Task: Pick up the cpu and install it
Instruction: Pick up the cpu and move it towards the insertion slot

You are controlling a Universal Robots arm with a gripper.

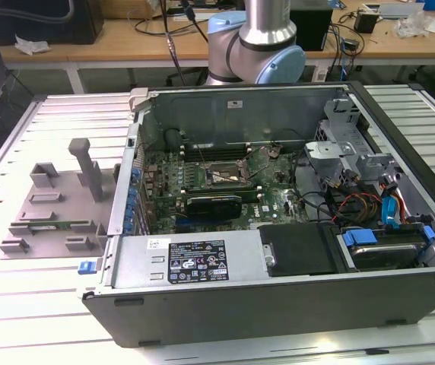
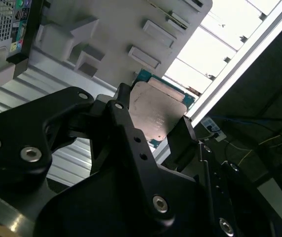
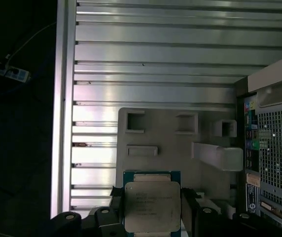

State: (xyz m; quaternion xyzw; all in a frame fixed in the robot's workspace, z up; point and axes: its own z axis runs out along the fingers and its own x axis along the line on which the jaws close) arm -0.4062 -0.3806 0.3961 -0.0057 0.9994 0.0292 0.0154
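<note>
The cpu [image 3: 152,205] is a thin square chip with a dull silvery top and a green edge. It sits between the black fingers [image 3: 188,198] of my gripper [image 3: 152,210], which is shut on its two opposite sides. In the second wrist view the cpu [image 2: 158,111] is likewise clamped in the gripper [image 2: 156,126]. Both hang well above the grey fixture tray [image 3: 170,143]. The open computer case [image 1: 278,281] lies on the table, and the motherboard's empty socket [image 1: 221,176] shows inside it.
The grey fixture tray [image 1: 58,205] with upright blocks lies on the slatted metal table [image 1: 20,304], at the exterior view's left of the case. The arm's base [image 1: 255,46] stands behind the case. A power strip [image 3: 8,71] lies on the floor beyond the table's edge.
</note>
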